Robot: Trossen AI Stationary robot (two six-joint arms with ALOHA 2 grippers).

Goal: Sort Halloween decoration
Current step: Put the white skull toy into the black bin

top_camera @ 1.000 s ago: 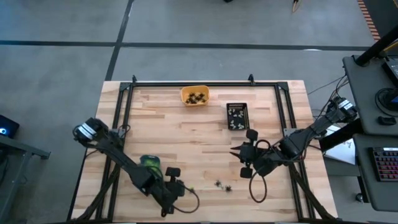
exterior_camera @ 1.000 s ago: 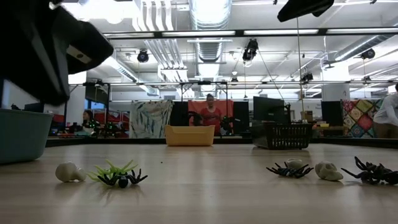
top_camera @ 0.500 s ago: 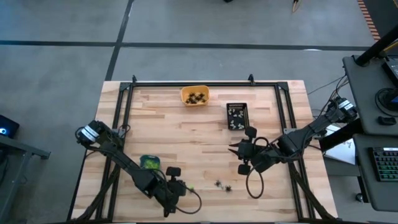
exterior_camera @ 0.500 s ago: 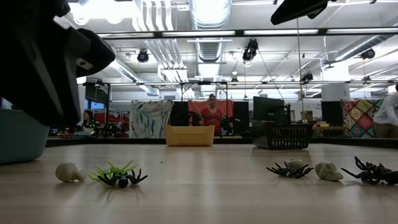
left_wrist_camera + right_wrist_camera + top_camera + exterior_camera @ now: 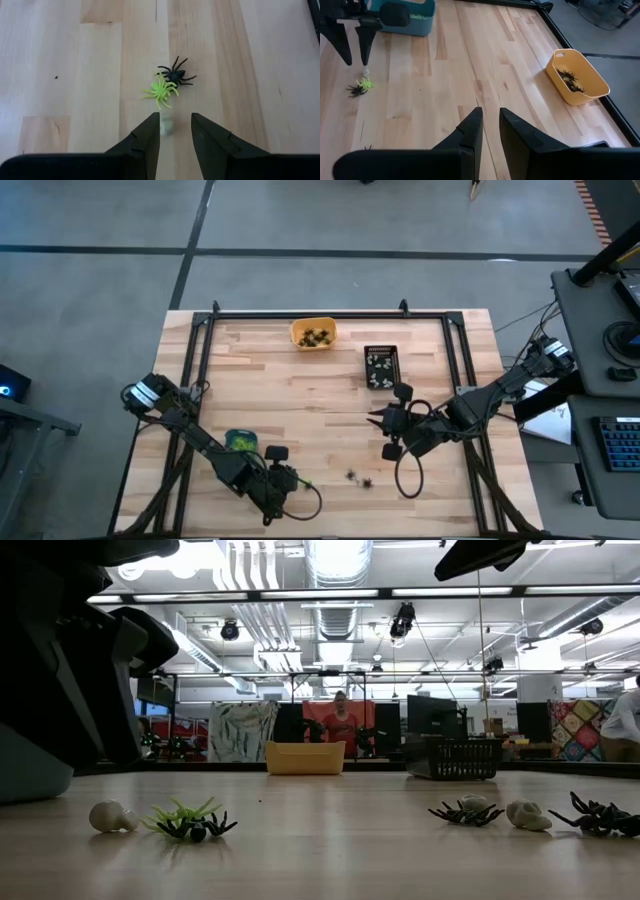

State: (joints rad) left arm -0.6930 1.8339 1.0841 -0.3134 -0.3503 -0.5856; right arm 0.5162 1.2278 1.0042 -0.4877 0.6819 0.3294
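Table: wooden table (image 5: pixel 300 390).
Left gripper (image 5: pixel 175 131): narrowly parted over whitish trinket (image 5: pixel 166 126).
Right gripper (image 5: pixel 490 125): narrow, apparently empty.
Advice: centre, descend, avoid green spider (image 5: pixel 161 91).

Pale butcher-block wooden table (image 5: pixel 300 390) carrying an orange plastic tray (image 5: pixel 313 334), a black mesh tray (image 5: pixel 381 367), a blue tray (image 5: pixel 241 441), and small lime-green, black and whitish plastic trinkets (image 5: pixel 357 477) scattered near its front edge.
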